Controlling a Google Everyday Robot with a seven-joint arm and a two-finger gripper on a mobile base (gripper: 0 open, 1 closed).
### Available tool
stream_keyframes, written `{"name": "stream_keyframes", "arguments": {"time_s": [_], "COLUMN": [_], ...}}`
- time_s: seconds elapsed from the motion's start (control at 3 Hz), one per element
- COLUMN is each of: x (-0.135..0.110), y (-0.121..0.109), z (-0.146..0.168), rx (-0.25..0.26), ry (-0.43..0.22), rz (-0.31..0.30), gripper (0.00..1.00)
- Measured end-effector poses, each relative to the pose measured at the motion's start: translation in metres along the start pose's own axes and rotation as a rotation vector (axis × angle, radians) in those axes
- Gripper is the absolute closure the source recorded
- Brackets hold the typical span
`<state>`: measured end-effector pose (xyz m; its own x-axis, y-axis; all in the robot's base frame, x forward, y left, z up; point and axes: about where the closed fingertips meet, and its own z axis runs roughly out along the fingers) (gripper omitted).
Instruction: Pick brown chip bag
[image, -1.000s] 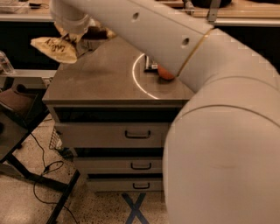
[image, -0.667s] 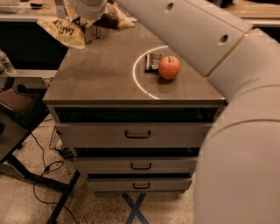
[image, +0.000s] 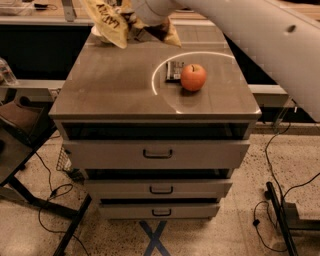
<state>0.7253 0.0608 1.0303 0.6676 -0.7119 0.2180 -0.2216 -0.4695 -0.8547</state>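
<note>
The brown chip bag (image: 111, 22) is a large crinkly bag with a tan-yellow end, dark lettering and a brown part to its right. It hangs at the top of the camera view, above the back left of the cabinet top (image: 115, 85). My gripper (image: 134, 15) is shut on the bag's middle and is mostly hidden by it. The white arm (image: 260, 35) reaches in from the upper right. A red apple (image: 193, 77) stands on the cabinet top, with a small dark flat packet (image: 174, 70) just to its left.
The grey cabinet has three drawers with handles (image: 157, 154). A dark stand (image: 20, 150) and cables lie on the floor to the left. More cables and a leg (image: 277, 210) are at the right. A counter (image: 40, 12) runs behind.
The bag has moved with my gripper from beyond the cabinet's left edge up and to the right, over its back edge. The arm now covers less of the view.
</note>
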Motion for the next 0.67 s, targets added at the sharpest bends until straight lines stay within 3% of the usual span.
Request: {"name": "stream_keyframes", "arguments": {"time_s": [0.33,0.67], "x": [0.0355,0.0272], "y": [-0.0034,-0.0069], "z": [-0.022,-0.0165], "rx": [0.077,0.073], "ry": [0.067,0.054], "rz": [0.029,0.02], "gripper": [1.0,1.0]}}
